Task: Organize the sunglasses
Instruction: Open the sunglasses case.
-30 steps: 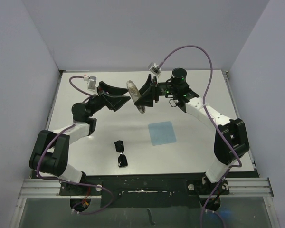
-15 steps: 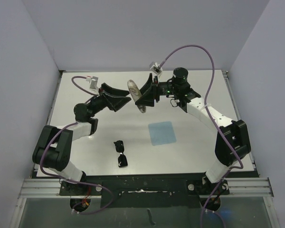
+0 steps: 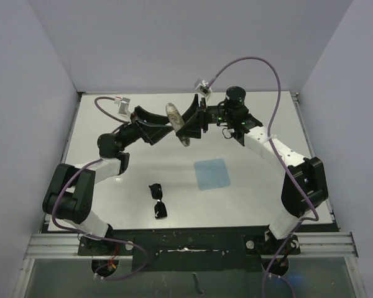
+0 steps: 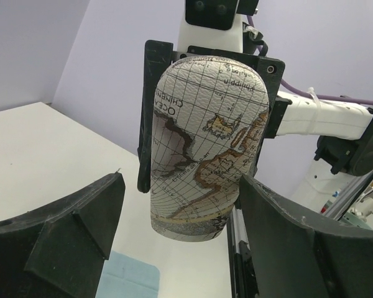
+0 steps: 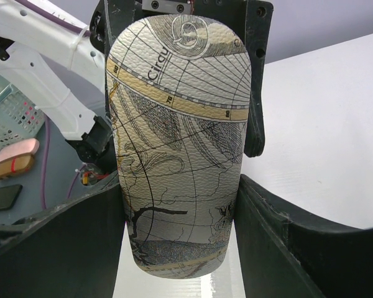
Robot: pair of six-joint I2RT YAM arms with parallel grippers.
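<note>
The sunglasses lie folded on the white table at the front left, away from both grippers. My right gripper is shut on the oval map-patterned case and holds it in the air over the back of the table; in the right wrist view the case fills the space between the gripper fingers. My left gripper is open, facing the case from the left. In the left wrist view the case's lower end sits between the left gripper's spread fingers.
A light blue cloth lies flat at the table's middle, also showing in the left wrist view. Grey walls close in the back and sides. A basket and small items sit off the table.
My left gripper has moved a little toward the case, still open. The right gripper holds the case almost still. The sunglasses and cloth have not moved.
</note>
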